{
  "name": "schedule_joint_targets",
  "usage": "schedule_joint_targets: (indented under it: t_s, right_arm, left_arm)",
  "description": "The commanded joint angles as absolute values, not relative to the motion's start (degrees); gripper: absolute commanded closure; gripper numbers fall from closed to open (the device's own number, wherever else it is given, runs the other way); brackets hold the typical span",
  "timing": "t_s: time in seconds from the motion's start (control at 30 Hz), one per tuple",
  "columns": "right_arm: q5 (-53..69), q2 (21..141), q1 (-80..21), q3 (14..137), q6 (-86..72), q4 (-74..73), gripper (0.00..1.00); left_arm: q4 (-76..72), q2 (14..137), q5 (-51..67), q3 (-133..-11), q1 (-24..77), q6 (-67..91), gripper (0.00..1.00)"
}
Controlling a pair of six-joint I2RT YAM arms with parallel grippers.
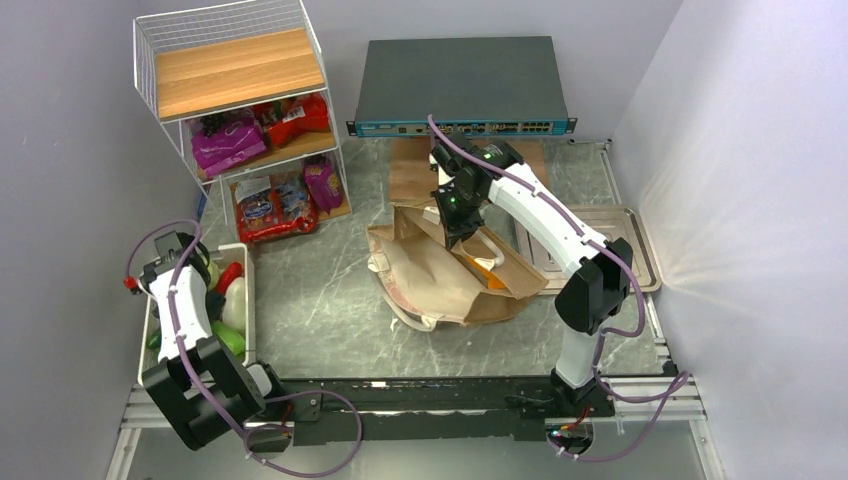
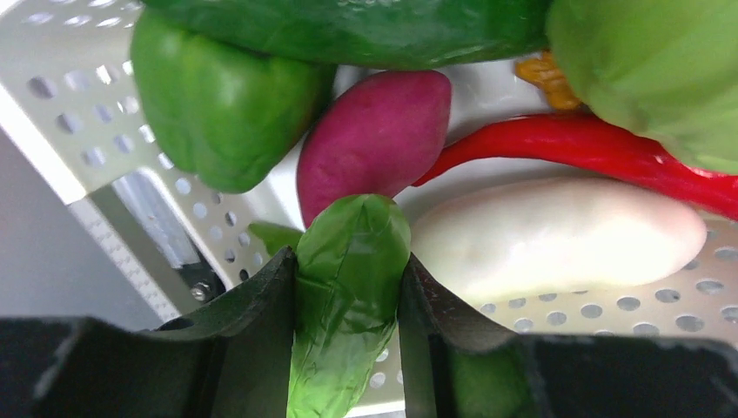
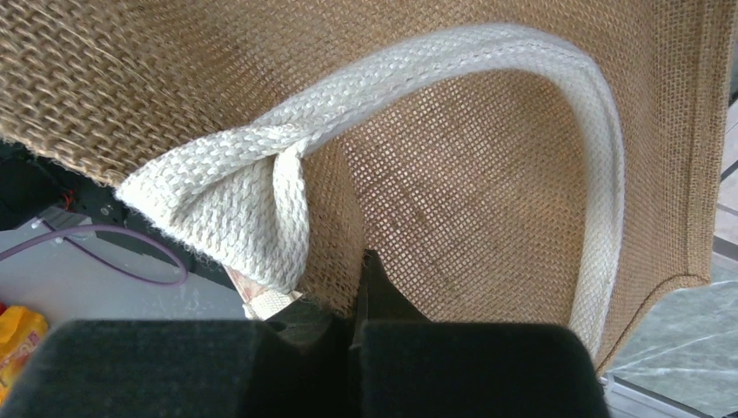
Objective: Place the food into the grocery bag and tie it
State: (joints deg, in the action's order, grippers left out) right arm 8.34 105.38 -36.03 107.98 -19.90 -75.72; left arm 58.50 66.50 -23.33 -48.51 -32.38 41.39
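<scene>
Grocery bag (image 1: 440, 285) stands upright about the middle of the surface, a little toward the far edge. Its mouth is lifted on the far side, and an orange piece (image 1: 487, 265) shows inside the opening. The right pincer (image 3: 352, 292) is closed flat on the woven cloth of the bag's rim, just beside the cream handle (image 3: 600, 174) that loops over it. The left pincer (image 2: 350, 270) is down in the white basket (image 1: 248, 300) at the left edge, toward the near-left corner. It is clamped on a green leafy piece (image 2: 352, 235) by one end. The free end of that piece lies against a purple root (image 2: 374, 131), with a pale white vegetable (image 2: 557, 235), a red chilli (image 2: 557, 144) and a green pepper (image 2: 218, 104) crowded close around.

The step in hand looks to be fetching this leafy piece while the other arm holds the mouth open. To do it well, the left arm should rise straight up until the piece is clear of its neighbours and the basket wall. Only then should it swing toward the middle. The piece looks soft and is held near one end, so it may flop or slip, and a slow carry would be safer. The bag is limp, so the right arm would do well to raise the rim higher and make the mouth gape. It should not tug sideways, since that could drag the whole bag. Release should come only once the piece is well inside the opening and clear of the handle loop.
</scene>
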Motion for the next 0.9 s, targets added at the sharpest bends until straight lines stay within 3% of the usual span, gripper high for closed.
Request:
schedule_joint_targets:
  t_s: [0.0,0.23,0.6,0.87]
  right_arm:
    - [7.23,102.53,-35.78,107.09,-19.76,-75.60,1.00]
    - [7.27,102.23,-35.68,106.74,-19.80,-75.55,1.00]
    - [6.99,101.18,-35.74,105.77,-20.12,-74.87,1.00]
    - [7.39,100.94,-35.71,105.27,-20.20,-74.99,1.00]
  left_arm:
    - [55.57,64.27,-17.37,-45.17,-30.90,46.01,1.00]
    - [55.03,63.51,-14.54,-45.68,-28.56,47.39,1.00]
    - [64.01,60.73,-23.07,-61.33,-28.29,37.78,1.00]
    - [65.93,57.83,-12.73,-67.72,-28.25,34.42,1.00]
